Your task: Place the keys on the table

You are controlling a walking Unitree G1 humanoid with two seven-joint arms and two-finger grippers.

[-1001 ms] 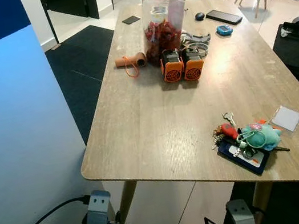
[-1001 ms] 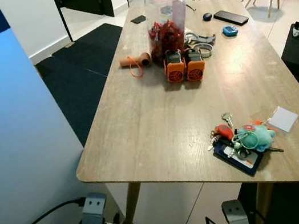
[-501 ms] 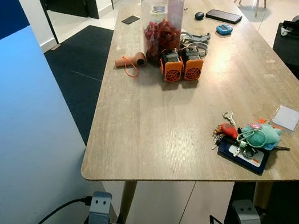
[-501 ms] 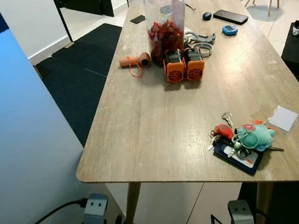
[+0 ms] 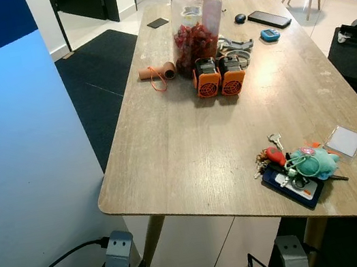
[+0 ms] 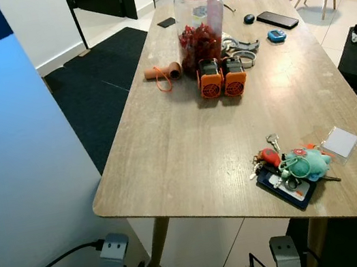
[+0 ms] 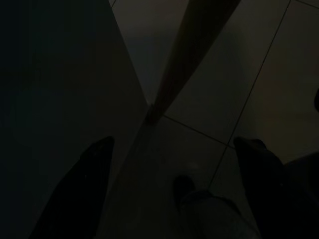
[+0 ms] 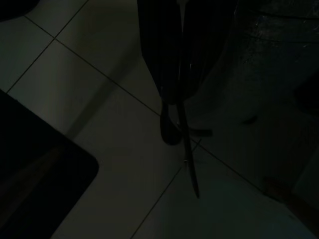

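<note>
Both arms hang low below the near edge of the long light-wood table [image 5: 186, 139], only their silver wrists cut off at the bottom of the head views. The left end effector [image 7: 174, 164] hangs over dim floor tiles with its two black fingers spread wide apart and empty; a table leg [image 7: 179, 69] slants through the gloom beyond. The right end effector's [image 8: 172, 117] picture is so dark that I cannot tell how its fingers stand.

The bunch of keys with a red fob and a teal plush charm [image 5: 295, 165] lies on the table near its near right corner, partly on a dark blue flat wallet [image 5: 295, 189]. Its long axis runs left to right, one silver key pointing away toward the far side. Just right of it sits a small clear square plastic sleeve [image 5: 344, 141].

Farther off stand two orange-faced blocks [image 5: 219, 79], and behind them a tall clear jar with a red lid [image 5: 196, 19], roughly half full of red pieces.
</note>
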